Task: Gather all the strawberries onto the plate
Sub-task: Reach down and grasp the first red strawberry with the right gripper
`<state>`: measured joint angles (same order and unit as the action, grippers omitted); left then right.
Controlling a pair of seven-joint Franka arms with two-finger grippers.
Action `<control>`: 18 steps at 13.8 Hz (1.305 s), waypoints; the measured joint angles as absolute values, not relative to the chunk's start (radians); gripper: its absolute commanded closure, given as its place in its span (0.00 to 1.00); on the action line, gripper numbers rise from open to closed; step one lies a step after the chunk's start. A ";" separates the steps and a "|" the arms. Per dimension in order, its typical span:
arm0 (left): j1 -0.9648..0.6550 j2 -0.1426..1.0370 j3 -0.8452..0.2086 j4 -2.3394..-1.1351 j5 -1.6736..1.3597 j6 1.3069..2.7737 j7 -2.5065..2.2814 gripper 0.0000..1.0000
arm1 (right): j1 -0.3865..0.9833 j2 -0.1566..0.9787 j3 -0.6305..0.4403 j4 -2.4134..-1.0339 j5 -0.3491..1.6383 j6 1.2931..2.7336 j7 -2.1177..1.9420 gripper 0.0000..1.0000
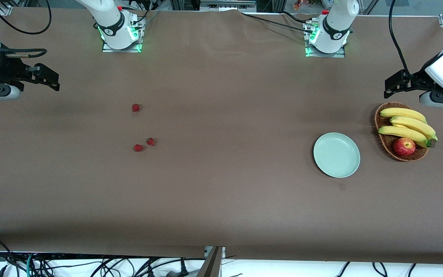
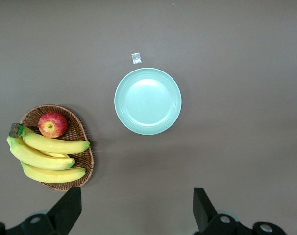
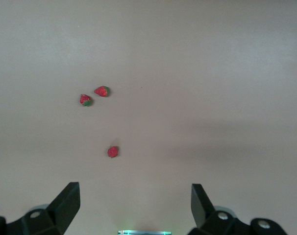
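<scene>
Three strawberries lie on the brown table toward the right arm's end: one alone [image 1: 135, 107] and two close together [image 1: 150, 141] [image 1: 138, 147] nearer the front camera. They show in the right wrist view too [image 3: 112, 152] [image 3: 102, 91] [image 3: 86, 100]. The mint-green plate [image 1: 336, 154] is empty, toward the left arm's end; it also shows in the left wrist view [image 2: 147, 101]. My right gripper [image 1: 48, 79] [image 3: 135, 205] is open and empty over the table's right-arm end. My left gripper [image 1: 396, 85] [image 2: 137, 210] is open and empty, raised beside the basket.
A brown wicker basket [image 1: 383, 144] [image 2: 82, 142] holding bananas [image 1: 408, 125] and a red apple [image 1: 404, 146] stands beside the plate at the left arm's end. A small pale scrap [image 2: 136, 58] lies next to the plate. The two arm bases [image 1: 121, 36] [image 1: 327, 40] stand along the table's edge farthest from the front camera.
</scene>
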<state>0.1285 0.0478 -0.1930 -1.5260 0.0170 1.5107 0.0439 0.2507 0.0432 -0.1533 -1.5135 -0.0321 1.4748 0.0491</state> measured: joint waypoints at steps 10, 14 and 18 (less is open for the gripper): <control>0.128 0.048 -0.196 -1.526 0.017 1.511 0.044 0.00 | 0.251 0.112 -0.158 -1.529 0.044 1.506 0.015 0.00; 0.128 0.048 -0.196 -1.527 0.017 1.511 0.044 0.00 | 0.286 0.234 -0.142 -1.662 0.083 1.682 0.012 0.00; 0.128 0.048 -0.196 -1.527 0.017 1.511 0.044 0.00 | 0.297 0.241 -0.077 -2.009 0.115 2.042 0.057 0.00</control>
